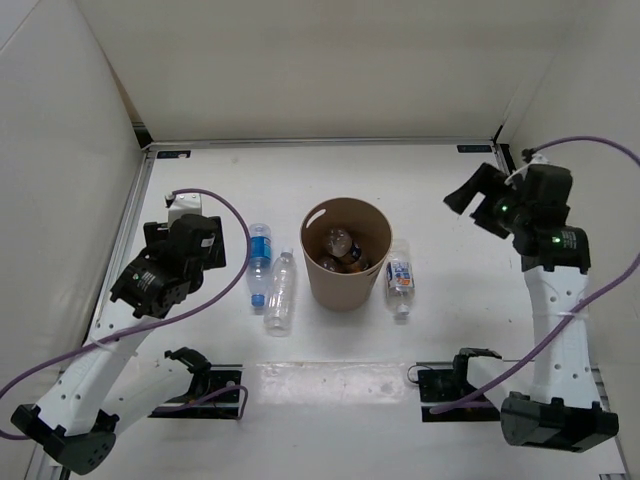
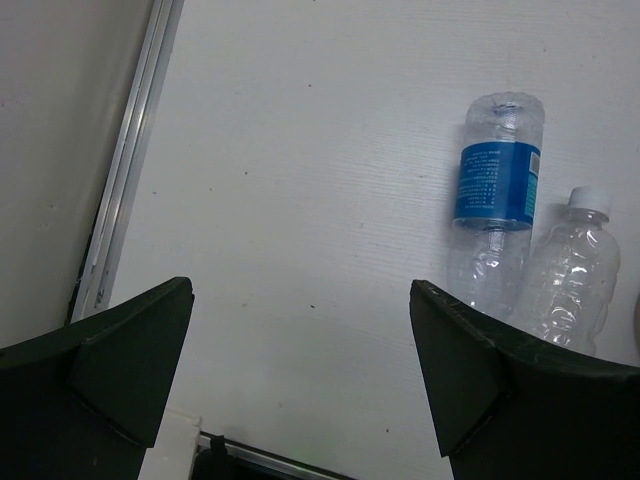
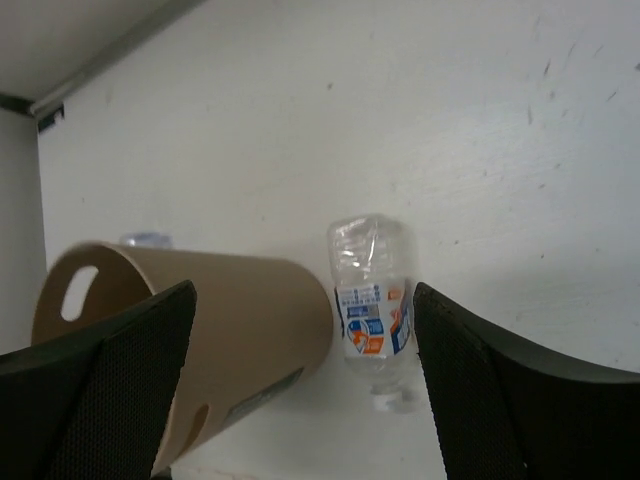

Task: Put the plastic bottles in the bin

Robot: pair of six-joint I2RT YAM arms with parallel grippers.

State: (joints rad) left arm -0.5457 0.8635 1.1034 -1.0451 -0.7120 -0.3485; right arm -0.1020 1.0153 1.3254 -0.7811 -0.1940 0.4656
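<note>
White table (image 1: 450, 200), round cardboard bin (image 1: 345, 292), crinkled clear bottles (image 1: 281, 292)

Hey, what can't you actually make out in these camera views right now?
Top view: bottles inside the bin overlap, count unclear; bin.
Left wrist: clear bottle's base hidden behind a finger of the left gripper.
Right wrist: bin's inside hidden by its own wall; labelled bottle's print too small to read.
</note>
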